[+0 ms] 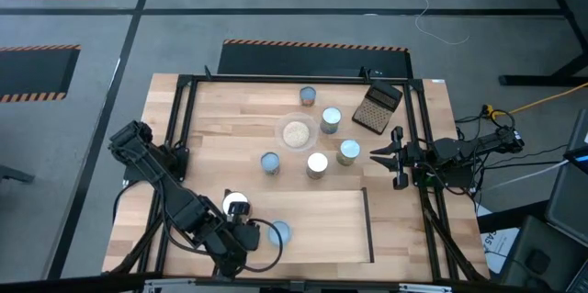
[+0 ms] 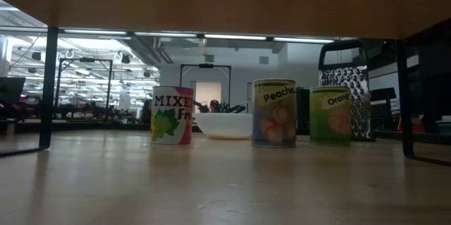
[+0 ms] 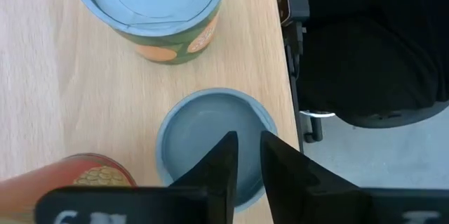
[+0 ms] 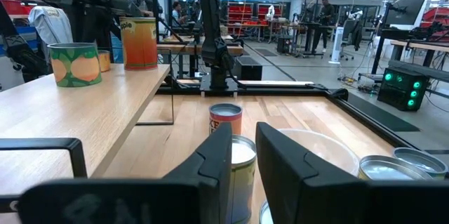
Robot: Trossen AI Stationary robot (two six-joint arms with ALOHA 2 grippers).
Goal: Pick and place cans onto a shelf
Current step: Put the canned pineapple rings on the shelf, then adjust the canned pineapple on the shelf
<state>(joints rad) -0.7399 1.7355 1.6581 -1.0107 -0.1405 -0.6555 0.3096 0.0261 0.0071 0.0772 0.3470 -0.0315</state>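
On the table (image 1: 220,137), the shelf (image 1: 322,224) carries cans at its left end while five more cans (image 1: 317,164) wait near the bowl (image 1: 297,133).

The left gripper (image 1: 253,236) hangs above a shelved can (image 3: 214,136), fingers slightly parted and holding nothing, so this placement looks finished; the next move is probably to lift clear and fetch another. The right gripper (image 1: 384,155) waits beside the cluster, narrowly open and empty.

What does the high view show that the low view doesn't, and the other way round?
Only the high view: the top of the shelf, a blue-topped can on it beside the left tool, and the right tool at the table's right edge. Only the low view: three cans' labels, mixed fruit, peaches, orange. Both: the white bowl and the grater.
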